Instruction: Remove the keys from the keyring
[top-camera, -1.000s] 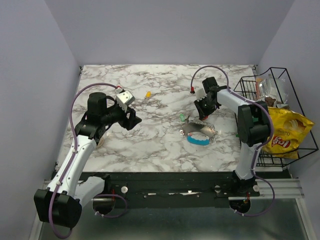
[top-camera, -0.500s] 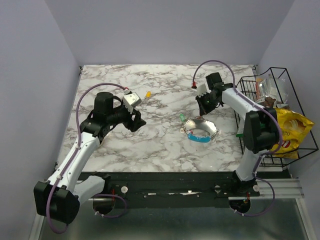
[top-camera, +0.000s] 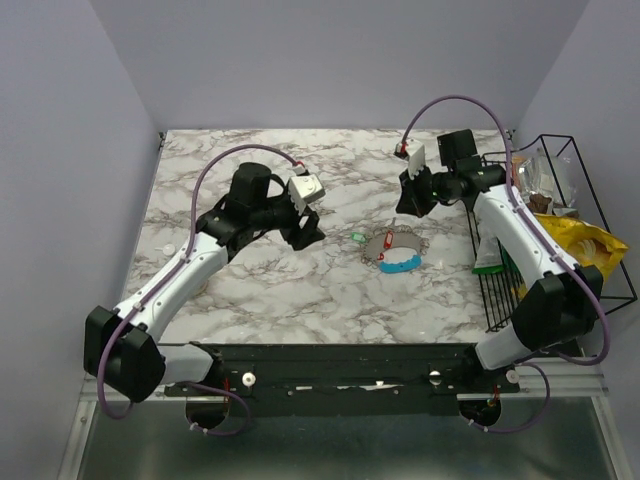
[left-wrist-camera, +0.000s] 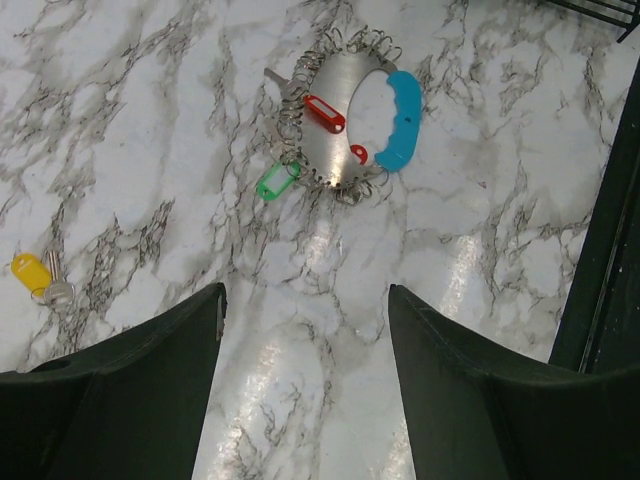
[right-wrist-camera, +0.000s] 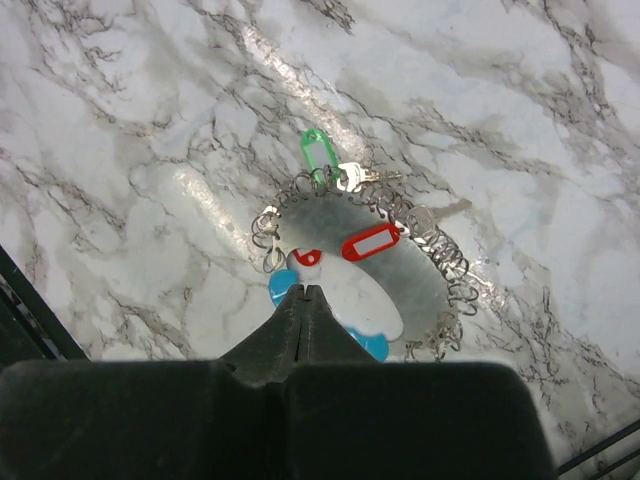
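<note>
The keyring lies flat on the marble table, a grey metal plate edged with small wire loops and a bright blue grip. A red-tagged key rests on the plate and a green-tagged key hangs off its rim; both show in the left wrist view, red and green. A yellow-tagged key lies loose, well apart from the ring. My right gripper hovers above and behind the ring, shut on nothing. My left gripper is open above bare table, short of the ring.
A black wire basket stands at the table's right edge, holding a yellow chips bag and other packets. Its dark frame shows at the right of the left wrist view. Grey walls close in the table.
My right gripper has shut and pulled up and back from the ring. The left arm has swung right toward the ring, covering the yellow key from above. The ring shifted slightly.
</note>
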